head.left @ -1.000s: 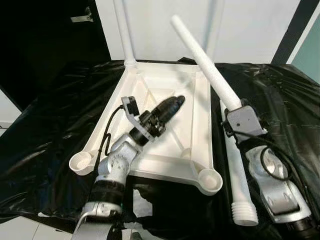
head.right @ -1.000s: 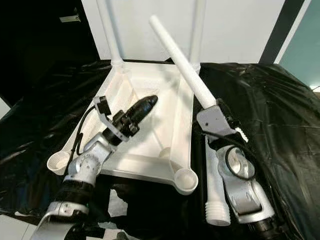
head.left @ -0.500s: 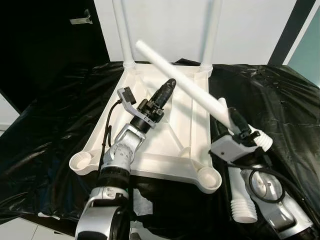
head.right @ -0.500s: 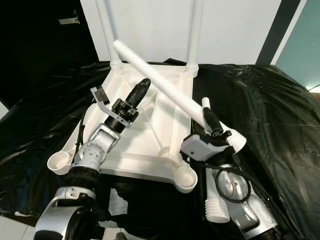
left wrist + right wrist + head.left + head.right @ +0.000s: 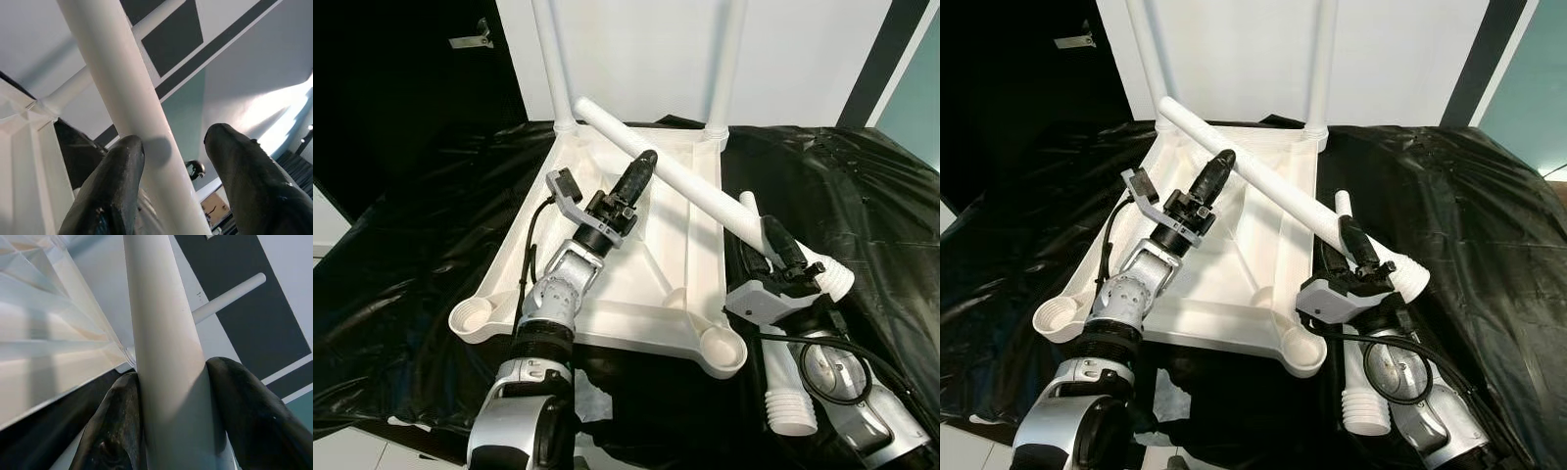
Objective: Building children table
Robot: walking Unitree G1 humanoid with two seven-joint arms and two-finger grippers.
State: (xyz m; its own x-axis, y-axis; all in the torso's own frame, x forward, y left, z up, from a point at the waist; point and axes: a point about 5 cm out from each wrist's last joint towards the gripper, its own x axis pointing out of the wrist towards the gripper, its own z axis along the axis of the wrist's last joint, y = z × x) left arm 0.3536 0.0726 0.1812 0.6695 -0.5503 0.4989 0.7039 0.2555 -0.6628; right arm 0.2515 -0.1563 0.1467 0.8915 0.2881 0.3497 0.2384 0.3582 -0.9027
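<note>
No brand, label or writing could be read on anything. The black plastic sheet [image 5: 411,235] covered the desk out to its near edge at seven o'clock, where pale floor showed. On it the white tabletop [image 5: 695,211] lay upside down, with an open leg socket [image 5: 472,317] at eight o'clock and another open socket [image 5: 722,350] at five o'clock; two fitted legs [image 5: 551,59] stood upright from its far corners at eleven and one o'clock. The left gripper [image 5: 641,168] reached over the tabletop's middle, its jaws spread in the wrist view, one fingertip [image 5: 128,152] against the loose leg [image 5: 666,166]. That leg slanted from eleven o'clock down to four o'clock, where the right gripper [image 5: 773,245] had its jaws pinching it near the threaded end. A spare leg [image 5: 788,392] lay flat on the sheet just right of the tabletop, under the right arm. Open sheet stretched away toward three o'clock
</note>
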